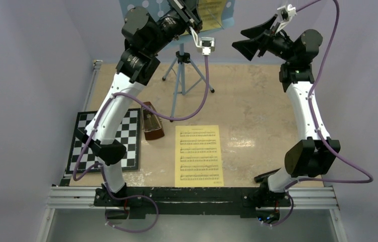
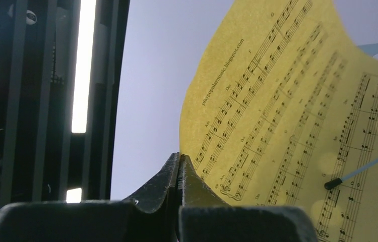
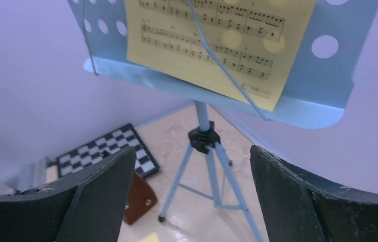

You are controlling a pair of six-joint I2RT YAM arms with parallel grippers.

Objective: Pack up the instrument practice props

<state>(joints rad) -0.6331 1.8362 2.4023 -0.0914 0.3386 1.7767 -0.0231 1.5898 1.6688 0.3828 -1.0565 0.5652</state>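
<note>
1. The table (image 1: 257, 116) bore the props.
2. The stand (image 1: 179, 80) stood upright on its tripod at the far edge.
3. The chessboard (image 1: 126, 138) lay near left.
4. The stand sheet (image 2: 277, 126) leaned curled on the stand's panel, its edge pinched in the closed left gripper (image 2: 179, 164).
5. The table sheet (image 1: 199, 155) lay flat mid-table, well apart from both grippers.
6. The right gripper (image 3: 192, 171) hung wide open to the right of the stand, facing it and touching nothing.
7. The metronome (image 1: 152, 121) sat just beside the chessboard, between it and the table sheet.
</note>
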